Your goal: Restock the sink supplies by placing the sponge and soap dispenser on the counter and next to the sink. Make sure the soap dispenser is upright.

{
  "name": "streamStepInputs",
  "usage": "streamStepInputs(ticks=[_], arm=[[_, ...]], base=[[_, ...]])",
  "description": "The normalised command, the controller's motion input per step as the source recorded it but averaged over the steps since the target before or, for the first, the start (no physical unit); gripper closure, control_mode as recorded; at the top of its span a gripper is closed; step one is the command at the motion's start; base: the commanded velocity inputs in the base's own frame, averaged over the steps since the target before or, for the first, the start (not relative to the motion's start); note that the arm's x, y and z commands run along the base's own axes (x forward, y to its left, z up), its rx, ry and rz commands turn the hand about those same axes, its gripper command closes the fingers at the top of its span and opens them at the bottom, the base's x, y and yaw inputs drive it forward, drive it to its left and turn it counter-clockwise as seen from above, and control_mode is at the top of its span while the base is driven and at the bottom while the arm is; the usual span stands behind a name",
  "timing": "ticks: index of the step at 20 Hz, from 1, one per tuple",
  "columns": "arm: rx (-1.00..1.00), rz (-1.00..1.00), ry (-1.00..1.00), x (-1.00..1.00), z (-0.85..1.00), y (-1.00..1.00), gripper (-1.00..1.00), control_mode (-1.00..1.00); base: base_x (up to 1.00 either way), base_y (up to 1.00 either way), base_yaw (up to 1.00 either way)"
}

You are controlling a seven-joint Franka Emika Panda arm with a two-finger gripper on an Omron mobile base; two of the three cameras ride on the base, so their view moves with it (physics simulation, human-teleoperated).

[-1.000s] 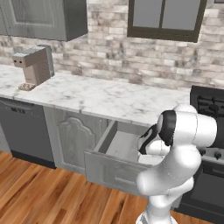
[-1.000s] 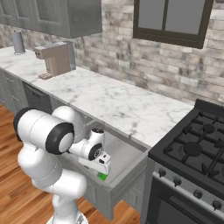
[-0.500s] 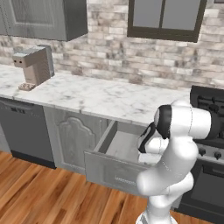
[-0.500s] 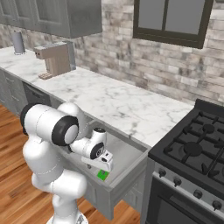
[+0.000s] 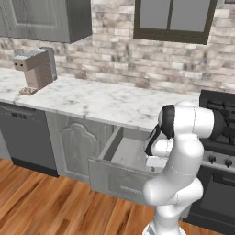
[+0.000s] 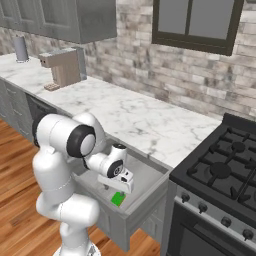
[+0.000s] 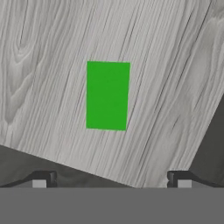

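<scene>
Ascent of the gripper [image 7: 108, 181] over the open drawer [image 6: 150, 176] is indicated: against half a second earlier, the hand has been raised slightly away from the drawer floor. Fingers [image 7: 41, 179] are spread wide, with nothing held. The sponge [image 7: 107, 95] is located flat on the drawer floor, near the front right corner, centred between the tips. The counter [image 6: 135, 120] is not yet supplied; grasping is judged still to come.

1 sponge [image 7: 107, 95], 1 open drawer [image 6: 150, 176], 1 coffee machine [image 5: 36, 69] — 1 stove [image 6: 225, 170], 1 counter [image 5: 101, 101]
</scene>
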Motion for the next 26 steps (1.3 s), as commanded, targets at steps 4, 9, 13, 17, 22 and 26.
streamStepInputs(ticks=[4,9,13,17,22,26], arm=[[0.00,0.00,0.00,0.00,-0.26,0.00,-1.00,-1.00],[0.00,-0.05,0.00,-0.02,-0.15,0.00,-1.00,-1.00],[0.00,-0.09,0.00,0.16,-0.10,0.00,-1.00,-1.00],[0.00,-0.06,0.00,0.20,-0.16,0.05,-1.00,-1.00],[0.00,-0.04,0.00,0.12,-0.22,0.00,-1.00,-1.00],[0.00,-0.01,0.00,0.21,-0.25,0.00,-1.00,-1.00]], base=[[0.00,0.00,0.00],[0.00,0.00,0.00],[0.00,0.00,0.00],[0.00,0.00,0.00],[0.00,0.00,0.00],[0.00,0.00,0.00]])
